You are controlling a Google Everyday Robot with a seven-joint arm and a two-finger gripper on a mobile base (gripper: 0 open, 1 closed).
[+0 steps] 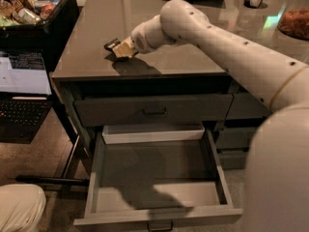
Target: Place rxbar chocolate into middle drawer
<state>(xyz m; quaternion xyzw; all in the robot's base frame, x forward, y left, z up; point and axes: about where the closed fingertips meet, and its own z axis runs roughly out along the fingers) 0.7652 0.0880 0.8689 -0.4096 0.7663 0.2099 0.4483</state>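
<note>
The rxbar chocolate [111, 44] shows as a small dark flat piece held in my gripper just above the brown countertop [159, 57], near its left front part. My gripper [121, 49] is right at the bar, low over the counter and holding it between its closed fingers, and it hides part of the bar. The middle drawer [157, 166] is pulled wide open below the counter. It has a grey floor, paler walls and a small dark handle [160, 225] at its front, and nothing lies in it.
A closed grey drawer front [153, 111] sits above the open drawer, and a pale shallow tray edge [153, 134] shows at the drawer's back. A black bin of snacks [34, 13] and a laptop [24, 88] stand at left. A bowl [294, 23] stands at the far right.
</note>
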